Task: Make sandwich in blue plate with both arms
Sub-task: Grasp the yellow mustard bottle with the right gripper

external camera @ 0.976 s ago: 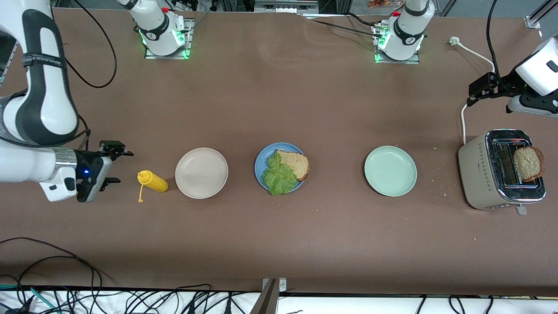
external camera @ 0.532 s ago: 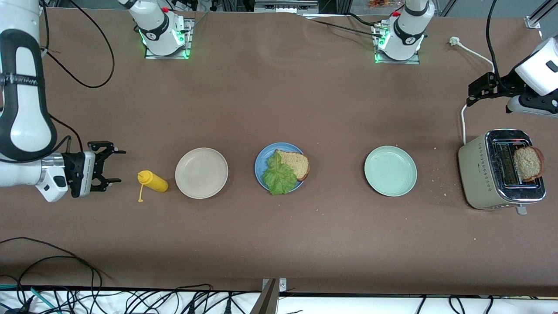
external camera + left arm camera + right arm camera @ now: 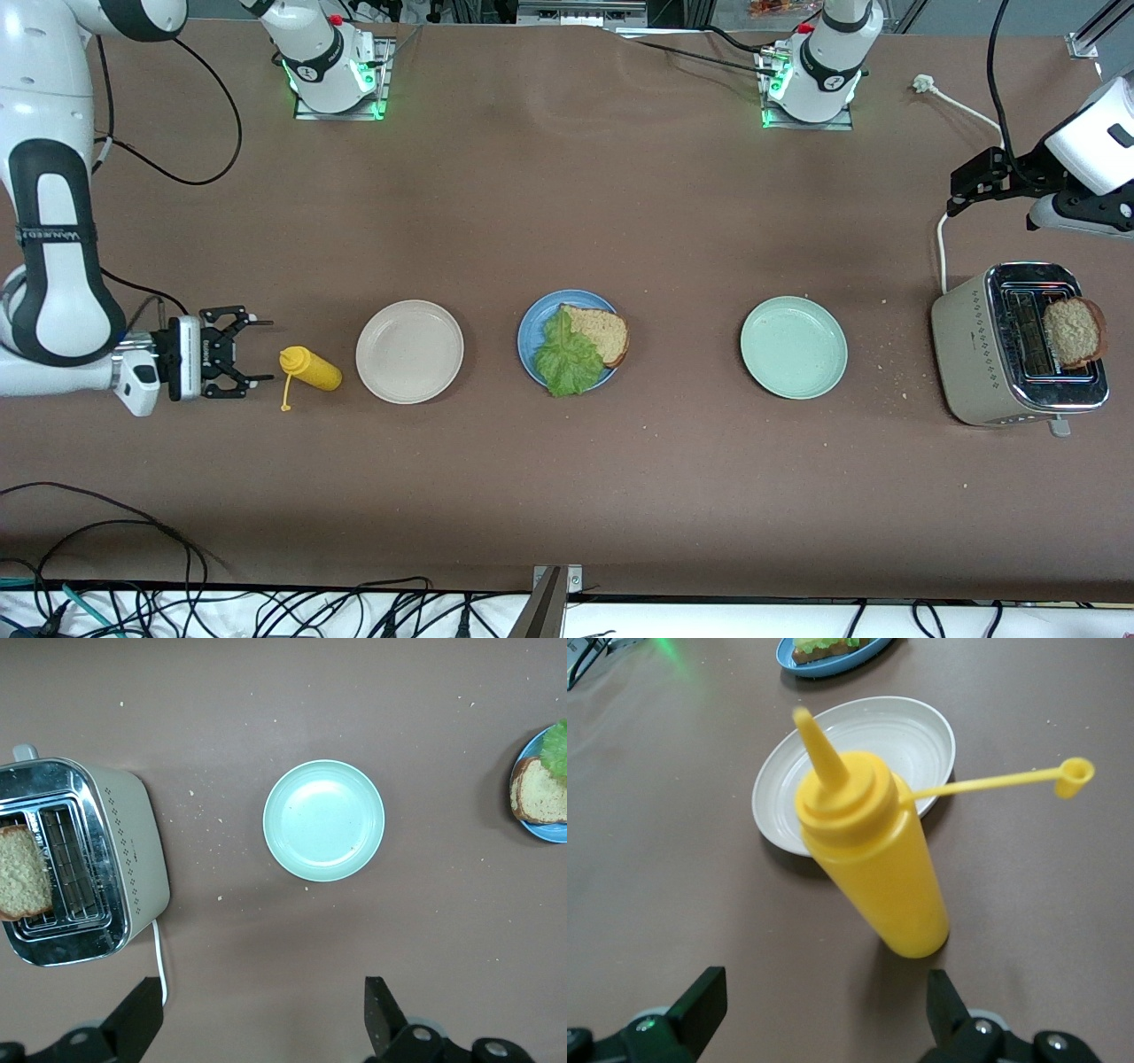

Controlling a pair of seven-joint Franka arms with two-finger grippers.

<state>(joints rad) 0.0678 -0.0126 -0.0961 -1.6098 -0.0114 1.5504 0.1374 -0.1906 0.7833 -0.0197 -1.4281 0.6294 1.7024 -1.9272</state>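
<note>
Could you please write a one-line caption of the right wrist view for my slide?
Open right end effector approaches the upright yellow squeeze bottle, uncapped, beside the cream-white plate.

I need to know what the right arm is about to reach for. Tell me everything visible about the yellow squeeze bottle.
The yellow squeeze bottle is glossy plastic with a ribbed screw top and a pointed nozzle. Its small cap hangs off on a thin yellow tether, so the nozzle is uncapped. It stands on the table, beside the cream-white plate, toward the right arm's end. The right gripper is open, just short of it; nothing grips it.
</note>
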